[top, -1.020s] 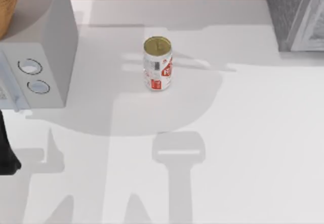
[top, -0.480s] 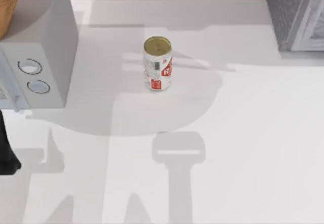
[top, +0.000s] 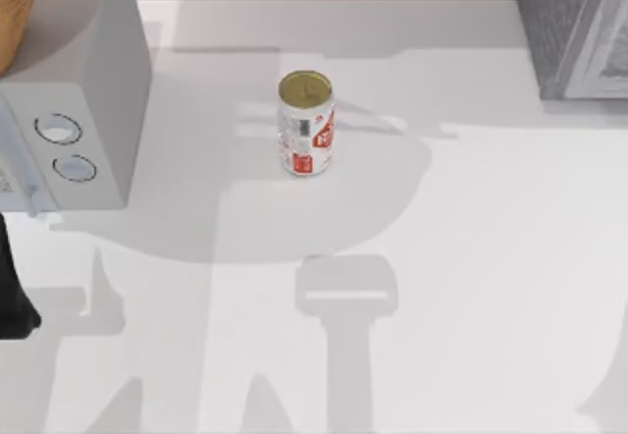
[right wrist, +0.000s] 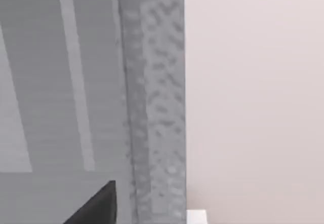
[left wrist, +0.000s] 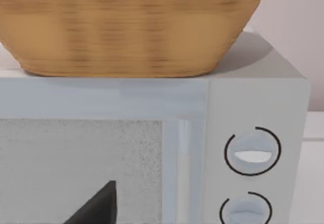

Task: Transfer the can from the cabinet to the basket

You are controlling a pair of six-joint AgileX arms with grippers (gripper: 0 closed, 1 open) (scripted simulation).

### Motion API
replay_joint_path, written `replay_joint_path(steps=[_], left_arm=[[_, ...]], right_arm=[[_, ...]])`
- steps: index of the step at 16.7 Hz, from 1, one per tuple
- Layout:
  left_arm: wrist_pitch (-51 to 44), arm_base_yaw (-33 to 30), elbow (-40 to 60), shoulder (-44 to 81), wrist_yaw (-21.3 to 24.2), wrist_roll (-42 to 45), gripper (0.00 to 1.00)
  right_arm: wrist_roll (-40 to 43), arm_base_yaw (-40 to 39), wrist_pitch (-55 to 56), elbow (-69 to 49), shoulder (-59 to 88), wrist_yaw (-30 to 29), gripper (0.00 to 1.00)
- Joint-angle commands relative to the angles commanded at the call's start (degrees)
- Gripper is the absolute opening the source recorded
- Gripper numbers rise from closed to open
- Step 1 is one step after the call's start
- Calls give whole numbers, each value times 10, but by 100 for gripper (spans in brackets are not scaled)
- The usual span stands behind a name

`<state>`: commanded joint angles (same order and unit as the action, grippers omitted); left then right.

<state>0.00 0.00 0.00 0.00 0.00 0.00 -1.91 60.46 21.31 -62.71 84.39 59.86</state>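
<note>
A dark finger (left wrist: pixel 96 206) of the left gripper juts into the left wrist view, its tip close in front of the speckled door of a pale grey box with two round dials (left wrist: pixel 251 153); whether the fingers are spread or pressed together cannot be told. In the right wrist view a matching dark finger (right wrist: pixel 96 206) of the right gripper points at the cabinet (right wrist: pixel 152 97), where the pale front panel meets the dark speckled side, and its spread cannot be told either. In the top view, part of the left arm (top: pixel 12 292) shows as a dark shape at the table's left edge, just below the dialled box.

The can (top: pixel 305 123) stands upright on the bare white table (top: pixel 491 257) (gold top up, red label patches facing the camera), near the middle and well apart from both grippers. The cabinet sits at the far right corner. The basket (left wrist: pixel 131 26) rests on top of the dialled box at the far left, its ribbed orange-brown side curving down to the box's lid.
</note>
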Motion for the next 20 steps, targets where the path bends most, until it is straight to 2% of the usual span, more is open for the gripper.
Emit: replay_joint_path(steps=[5, 9, 12, 17, 20], left_arm=[[0, 0, 0, 0, 0, 0, 100], [0, 0, 0, 0, 0, 0, 100], [0, 0, 0, 0, 0, 0, 100], [0, 0, 0, 0, 0, 0, 100], [0, 0, 0, 0, 0, 0, 100]], right_arm=[[0, -1, -258, -217, -38, 0, 100], [0, -6, -391, -335, -67, -5, 100], [0, -8, -429, -371, -76, -7, 100], [0, -6, -428, -373, -75, -7, 100], [0, -41, -429, -377, -74, -42, 100]])
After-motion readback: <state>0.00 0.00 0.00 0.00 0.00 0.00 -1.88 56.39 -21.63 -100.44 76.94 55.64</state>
